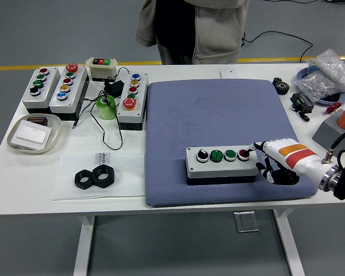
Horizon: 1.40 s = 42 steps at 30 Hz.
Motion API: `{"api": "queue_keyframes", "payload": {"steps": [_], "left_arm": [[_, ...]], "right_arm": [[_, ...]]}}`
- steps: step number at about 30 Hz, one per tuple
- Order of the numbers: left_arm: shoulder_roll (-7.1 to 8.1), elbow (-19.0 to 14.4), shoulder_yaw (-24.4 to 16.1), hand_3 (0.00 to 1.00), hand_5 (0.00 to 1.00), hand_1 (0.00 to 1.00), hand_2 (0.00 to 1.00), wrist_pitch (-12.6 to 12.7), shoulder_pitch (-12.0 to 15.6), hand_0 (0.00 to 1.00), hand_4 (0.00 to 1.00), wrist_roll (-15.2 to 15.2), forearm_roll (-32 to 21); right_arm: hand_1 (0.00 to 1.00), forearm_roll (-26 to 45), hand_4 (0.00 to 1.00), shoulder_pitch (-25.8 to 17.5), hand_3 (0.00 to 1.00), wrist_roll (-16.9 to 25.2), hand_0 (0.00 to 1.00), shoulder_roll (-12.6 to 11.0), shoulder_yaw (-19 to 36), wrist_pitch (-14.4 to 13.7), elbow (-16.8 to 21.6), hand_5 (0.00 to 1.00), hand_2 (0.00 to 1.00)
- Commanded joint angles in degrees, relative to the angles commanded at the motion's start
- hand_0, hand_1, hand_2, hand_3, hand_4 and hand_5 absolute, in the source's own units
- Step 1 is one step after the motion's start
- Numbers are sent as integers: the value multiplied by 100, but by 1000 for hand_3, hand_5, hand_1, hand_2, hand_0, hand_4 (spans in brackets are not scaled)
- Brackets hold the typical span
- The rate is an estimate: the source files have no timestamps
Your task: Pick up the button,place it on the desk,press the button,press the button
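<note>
Button box [222, 161] sits on the blue pad [218, 115] in the middle of the worktop [126, 190], long side toward me, with a black knob, two green buttons and a red button [243, 154] in a row. My right hand [279, 161] comes in from the right edge, index finger stretched out with its tip at the red button, other fingers curled under and holding nothing. I can't see my left arm at all. Nothing blocks the box itself. Over on the left there are more button boxes [57, 87], a green tape roll [106, 107], a tray [33, 134] and two big black nuts [95, 177]. A person [192, 29] stands at the far side.
</note>
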Motion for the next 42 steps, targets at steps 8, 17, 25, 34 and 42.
{"api": "queue_keyframes", "payload": {"steps": [8, 17, 25, 34, 42], "left_arm": [[2, -1, 10, 821, 998, 827, 850, -4, -15, 737, 621, -3, -13], [6, -3, 21, 821, 998, 827, 850, -5, -24, 736, 620, -4, -24], [4, -3, 18, 820, 998, 827, 850, -2, -19, 734, 621, -5, -31], [9, -8, 43, 821, 998, 827, 849, -3, -35, 735, 621, -11, -57], [10, -9, 42, 821, 998, 827, 849, 0, -35, 731, 621, -11, -55]], "right_arm": [[73, -11, 385, 44, 731, -27, 247, 7, -40, 17, -4, 2, 191], [74, 123, 384, 40, 741, 100, 248, -26, 153, -279, 201, 2, 191], [74, 131, 381, 159, 742, 93, 248, 63, -46, -269, 252, 2, 191], [74, 85, 381, 354, 742, 53, 248, 151, -302, -208, 154, 2, 191], [75, 107, 380, 453, 741, 43, 248, 204, -486, -180, -50, 2, 191]]}}
